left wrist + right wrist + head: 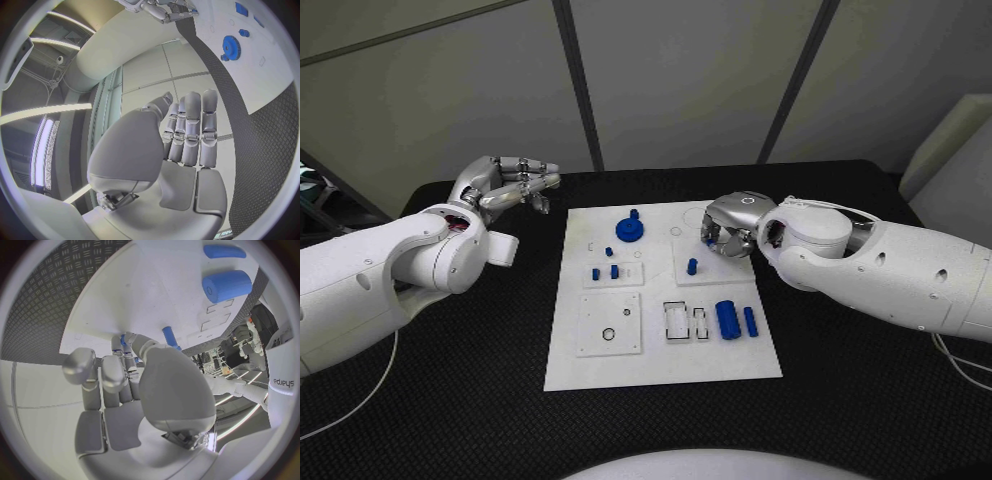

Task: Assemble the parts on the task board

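The white task board (pixel 661 360) lies mid-table. A blue gear (pixel 630 229) (pixel 232 47) stands near its far edge, with two small blue pegs (pixel 606 272) just in front of it. An upright blue peg (pixel 691 266) (pixel 169 336) stands right of centre. A thick blue cylinder (pixel 727 319) (pixel 226 286) and a thin one (pixel 750 320) (pixel 224 251) lie at the right. My right hand (pixel 730 228) (pixel 134 370) hovers over the board's far right corner, fingers curled, closing on a small blue part (pixel 123 340) between thumb and fingertips. My left hand (pixel 516 185) (pixel 187 135) is raised left of the board, fingers straight, holding nothing.
Two white insert plates (pixel 610 325) with holes lie on the board's left half. Small rectangular slots (pixel 684 320) sit beside the cylinders. Black table surface (pixel 848 400) surrounds the board on all sides.
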